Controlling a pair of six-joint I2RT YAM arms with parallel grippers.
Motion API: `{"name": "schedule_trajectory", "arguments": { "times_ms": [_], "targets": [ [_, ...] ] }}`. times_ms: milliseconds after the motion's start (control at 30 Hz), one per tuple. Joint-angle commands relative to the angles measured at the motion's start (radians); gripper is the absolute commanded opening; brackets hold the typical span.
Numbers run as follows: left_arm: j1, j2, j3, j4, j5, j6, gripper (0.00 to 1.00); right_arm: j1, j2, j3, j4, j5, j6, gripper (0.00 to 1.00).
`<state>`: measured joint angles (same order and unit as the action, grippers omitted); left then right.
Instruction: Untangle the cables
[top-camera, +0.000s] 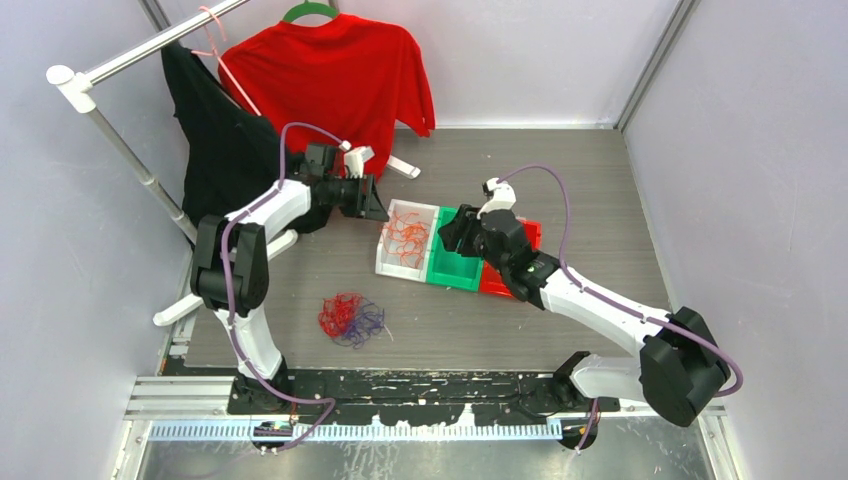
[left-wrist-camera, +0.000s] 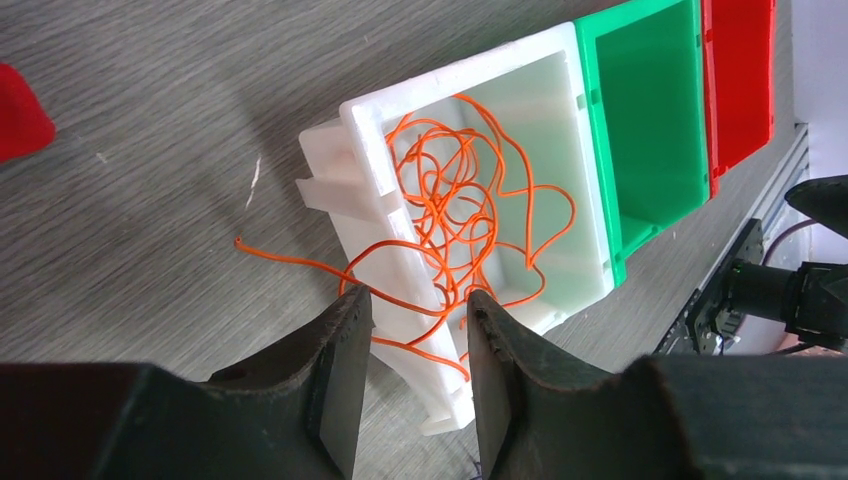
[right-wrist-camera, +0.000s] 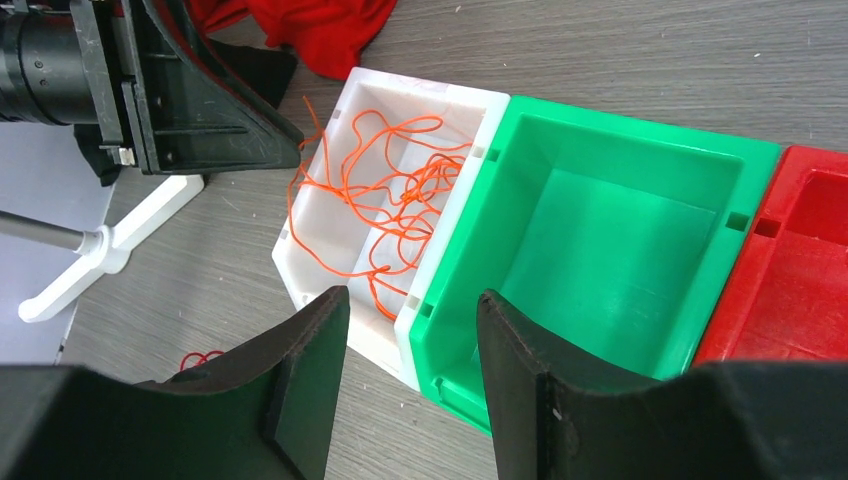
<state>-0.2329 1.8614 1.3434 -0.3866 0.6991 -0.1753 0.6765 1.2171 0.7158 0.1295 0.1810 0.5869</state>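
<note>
Left jaws: parted, clamping nothing; orange cables (left-wrist-camera: 460, 200) loop just below, spilling over white bin (left-wrist-camera: 460, 68) rim.
Right jaws: parted, empty, above the seam between white bin and green bin (right-wrist-camera: 620, 230).
Cables: orange in white bin, mid-surface; red-blue tangle (top-camera: 350, 317) toward near edge.
Tip: pinch only spilled loops, lift clear of rim.

We look down on the whole table (top-camera: 600, 200) from high above and behind the arm bases, facing far. Our left wrist camera hangs close over the white bin (left-wrist-camera: 450, 75), looking down and rightward. Our right wrist camera hangs close over the green bin (right-wrist-camera: 640, 125), looking down toward the far side. All three views share the white, green and red bins.
</note>
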Motion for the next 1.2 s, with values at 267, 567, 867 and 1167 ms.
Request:
{"name": "schedule_trajectory", "arguments": {
  "times_ms": [267, 567, 867, 1167],
  "targets": [
    [0.059, -0.075, -0.004, -0.062, -0.012, 0.064, 0.41, -0.002, -0.030, -0.006, 0.059, -0.003, 0.010, 0.55],
    [0.060, 0.010, -0.026, 0.007, 0.080, -0.071, 0.50, -0.002, -0.035, -0.006, 0.058, -0.003, 0.012, 0.54],
    [0.058, 0.064, -0.037, 0.142, 0.122, -0.192, 0.44, -0.002, -0.046, -0.010, 0.045, 0.002, 0.009, 0.53],
    [0.053, 0.028, -0.067, 0.212, 0.089, -0.210, 0.26, -0.002, -0.045, -0.013, 0.048, -0.002, 0.013, 0.51]
  ]
}}
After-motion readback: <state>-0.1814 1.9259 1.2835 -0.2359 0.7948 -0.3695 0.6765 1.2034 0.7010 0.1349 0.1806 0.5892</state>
